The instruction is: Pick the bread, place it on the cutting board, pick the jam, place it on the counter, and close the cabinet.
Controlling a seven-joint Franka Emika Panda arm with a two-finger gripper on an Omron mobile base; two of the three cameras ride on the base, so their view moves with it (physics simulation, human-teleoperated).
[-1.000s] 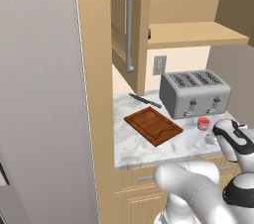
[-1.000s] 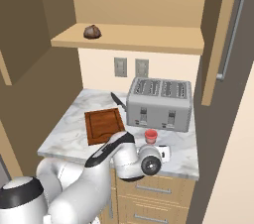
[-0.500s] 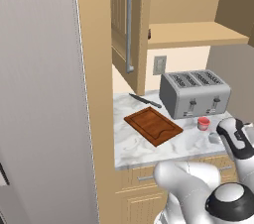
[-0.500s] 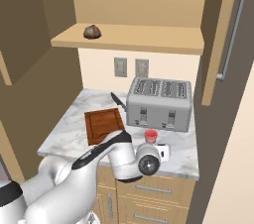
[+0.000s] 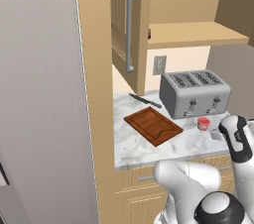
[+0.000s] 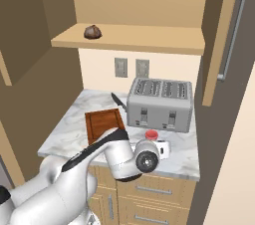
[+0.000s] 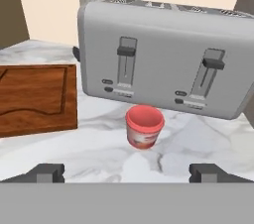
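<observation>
Standing on the counter (image 7: 99,153) before the toaster (image 7: 163,54), the jam (image 7: 144,126) faces the gripper (image 7: 126,172), whose jaws are spread wide, empty. Bread (image 6: 92,32) sits on the cabinet (image 6: 149,40) shelf; the board (image 7: 34,96) lies bare.

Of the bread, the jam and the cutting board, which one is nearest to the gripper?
The jam: this small red jar stands on the counter just ahead of the open gripper. The cutting board lies off to one side, and the bread sits up on the cabinet shelf.
</observation>
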